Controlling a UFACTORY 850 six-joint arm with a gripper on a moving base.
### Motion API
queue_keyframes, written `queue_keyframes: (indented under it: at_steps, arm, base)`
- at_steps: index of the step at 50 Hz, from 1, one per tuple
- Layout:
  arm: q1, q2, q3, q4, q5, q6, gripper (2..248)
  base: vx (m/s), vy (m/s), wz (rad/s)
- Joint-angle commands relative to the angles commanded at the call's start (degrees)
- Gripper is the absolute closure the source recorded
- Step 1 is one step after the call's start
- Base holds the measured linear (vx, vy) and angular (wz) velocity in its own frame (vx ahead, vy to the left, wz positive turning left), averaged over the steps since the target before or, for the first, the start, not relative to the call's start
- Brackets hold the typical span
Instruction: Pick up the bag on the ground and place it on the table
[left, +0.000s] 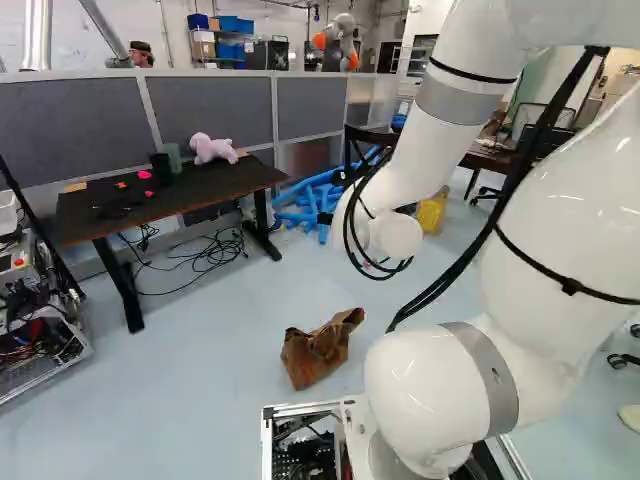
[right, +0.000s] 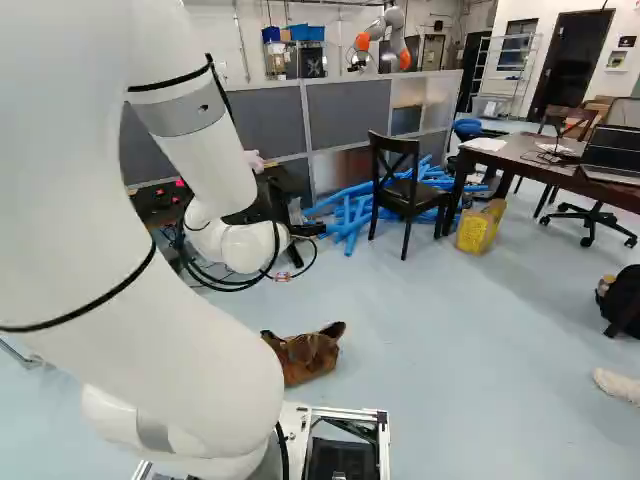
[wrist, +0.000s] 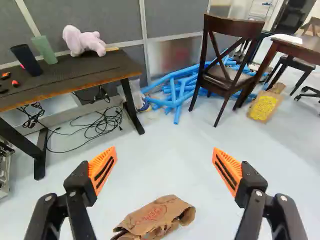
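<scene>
And here's the gripper (right: 306, 230), fingers spread wide, orange pads (wrist: 103, 171) facing each other with a broad gap and nothing grasped! Straight down the line, calling dead ahead of the gripper 12 o'clock, the crumpled brown paper bag (wrist: 156, 218) lies on its side on the pale blue floor (wrist: 165, 165), below the fingers and touching neither of the 2. In the left base view it's at 6 o'clock, near the base, red print on its flank

Over at 11 o'clock from the gripper stands the black-topped table (wrist: 75, 79), carrying 1 pink plush toy (wrist: 84, 42), 1 green cup (wrist: 44, 49) and 1 upright black cup (wrist: 27, 59), with black cables (wrist: 95, 127) tangled on the floor by its legs. Out at 1 o'clock, 1 dark wooden chair (wrist: 225, 75) stands by a heap of blue tubes (wrist: 175, 90), and farther round, 1 yellow container (wrist: 262, 106). Look beyond the grey partition (right: 350, 110): another robot (right: 397, 38), at 1 o'clock in the right base view
</scene>
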Motion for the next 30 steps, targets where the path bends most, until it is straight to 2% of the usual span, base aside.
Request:
queue_keyframes:
  at_steps: [16, 30]
  arm:
    - [2.15, -6.13, -3.79, 1.17, -2.27, 0.00, 3]
    - [4.34, -11.13, -6.97, 1.87, -6.52, 0.00, 3]
  base:
    - [0.000, 0.000, 0.000]
    - [0.000, 0.000, 0.000]
